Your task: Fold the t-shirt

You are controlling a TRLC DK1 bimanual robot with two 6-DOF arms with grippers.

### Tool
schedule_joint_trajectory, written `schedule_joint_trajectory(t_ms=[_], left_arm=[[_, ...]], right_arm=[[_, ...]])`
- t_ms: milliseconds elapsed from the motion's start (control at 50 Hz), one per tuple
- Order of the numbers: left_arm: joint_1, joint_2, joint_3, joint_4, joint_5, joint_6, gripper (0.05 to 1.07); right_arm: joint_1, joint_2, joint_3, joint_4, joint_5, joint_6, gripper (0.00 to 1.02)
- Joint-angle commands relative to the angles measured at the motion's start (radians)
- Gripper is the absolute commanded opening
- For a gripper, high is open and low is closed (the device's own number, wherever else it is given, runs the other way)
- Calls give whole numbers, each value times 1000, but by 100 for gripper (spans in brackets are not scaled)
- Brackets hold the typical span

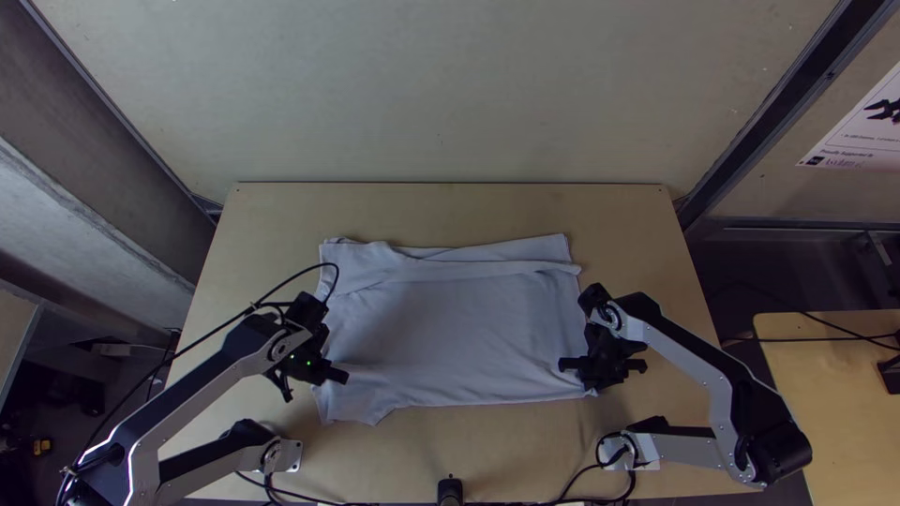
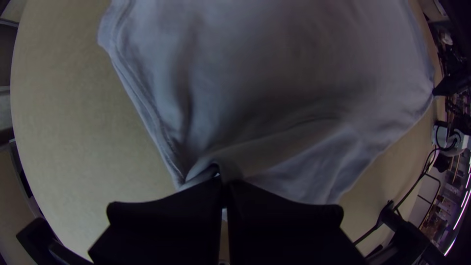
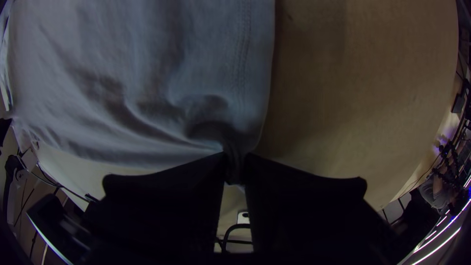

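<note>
Lit softly and fairly evenly in top view, with faint shadows on the table; dimmer in both wrist views, bowed at the edges, dark in the corners, glaring along thin light strips.

1 pale t-shirt, mostly spread.

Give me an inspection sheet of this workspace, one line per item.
Surface: light wooden table, partly covered.
Things: t-shirt, mostly spread, second layer showing along its far side.
Clutter: small dark cylinder at the near edge.
Grippers: left gripper, jaws shut on the t-shirt's left edge; right gripper, jaws shut on its near right corner.
Cables: black cable along the left arm.
Surroundings: pale wall behind, second table at right.
</note>
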Motion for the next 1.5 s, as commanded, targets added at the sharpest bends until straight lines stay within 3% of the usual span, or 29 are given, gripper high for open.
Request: schedule_joint_trajectory(t_ms=[0,380,620,1480], left_arm=[[31,-40,39,-6,-5,50,8],[205,-109,73,-3,-5,201,8],[235,-95,118,15,-5,234,8],[340,230,424,153,72,400,8]], right_arm=[[-8,-28,41,-35,12,-9,3],[-113,-111,161,-40,61,-2,3],[-137,-99,247,13,73,9,3],[-130,277,663,115,139,20,3]])
